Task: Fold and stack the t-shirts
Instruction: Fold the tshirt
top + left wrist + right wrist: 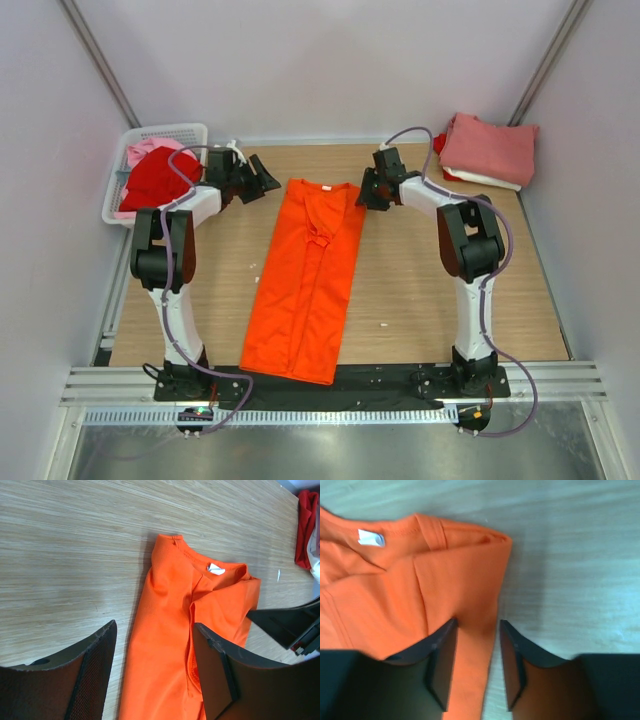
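Note:
The bright orange t-shirt (305, 275) lies flat on the wooden table (450, 300), folded lengthwise into a long strip with its collar at the far end. Its white neck label shows in the left wrist view (216, 569) and the right wrist view (370, 538). My left gripper (265, 180) is open at the collar's left corner, above the table just left of the shirt, with nothing between its fingers (95, 670). My right gripper (365, 195) is open at the collar's right corner, its fingers (442, 652) on either side of the shirt's right edge (475, 630).
A white mesh basket (175, 133) at the far left holds a red shirt (155, 178) and a pink one (150, 150). A stack of folded shirts (490, 148), salmon-pink on top, sits at the far right. Grey walls close in both sides.

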Robot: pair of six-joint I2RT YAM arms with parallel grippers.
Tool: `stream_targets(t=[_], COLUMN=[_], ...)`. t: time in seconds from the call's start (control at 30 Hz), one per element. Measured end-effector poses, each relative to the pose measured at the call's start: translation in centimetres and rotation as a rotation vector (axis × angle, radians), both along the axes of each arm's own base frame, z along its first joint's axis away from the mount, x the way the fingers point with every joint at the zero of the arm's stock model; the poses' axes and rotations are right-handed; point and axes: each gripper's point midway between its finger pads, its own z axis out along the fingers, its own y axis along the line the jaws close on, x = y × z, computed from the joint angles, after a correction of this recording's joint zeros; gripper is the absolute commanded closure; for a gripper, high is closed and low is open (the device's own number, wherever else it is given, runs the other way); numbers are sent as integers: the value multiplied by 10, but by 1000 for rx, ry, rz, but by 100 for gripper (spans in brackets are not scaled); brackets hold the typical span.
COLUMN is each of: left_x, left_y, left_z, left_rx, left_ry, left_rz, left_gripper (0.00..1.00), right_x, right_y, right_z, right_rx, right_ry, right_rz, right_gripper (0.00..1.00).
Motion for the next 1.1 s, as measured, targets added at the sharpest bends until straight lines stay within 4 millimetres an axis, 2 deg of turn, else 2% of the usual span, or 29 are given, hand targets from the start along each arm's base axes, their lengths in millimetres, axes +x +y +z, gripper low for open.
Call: stream_targets(t=[0.1, 0.13, 0.23, 0.57, 0.67, 0.7, 0.8, 0.9, 0.97, 1.03, 1.1], left_x=[0, 0, 0, 0, 0, 0, -1, -4, -9, -20, -32], left_y=[0, 0, 0, 0, 0, 0, 0, 1, 4, 8, 11], left_z=[0, 0, 0, -1, -2, -2, -4, -5, -2, 12, 36], left_rx=[-2, -2, -3, -3, -3, -2, 1, 11, 25, 37, 48], left_ry=[1, 2, 2, 3, 5, 7, 12, 24, 35, 35, 19], left_rz=[1, 2, 3, 3, 3, 3, 2, -1, 5, 17, 31], left_gripper=[37, 37, 37, 37, 37, 37, 39, 38, 38, 37, 37], right_x=[14, 18, 33, 117, 133, 136, 143, 148, 146, 139, 124], right_y=[2, 2, 5, 14, 12, 11, 14, 13, 12, 9, 3], right_z=[3, 0, -5, -1, 0, 1, 10, 24, 33, 45, 69], right_rx=[11, 12, 21, 39, 43, 45, 61, 65, 66, 64, 63], right_ry=[-27, -27, -32, -147, -173, -179, -205, -230, -234, -227, -230], right_rz=[3, 3, 6, 6, 6, 8, 22, 33, 34, 33, 28], right_gripper=[76, 84, 99, 99, 89, 67, 28, 19, 17, 16, 17])
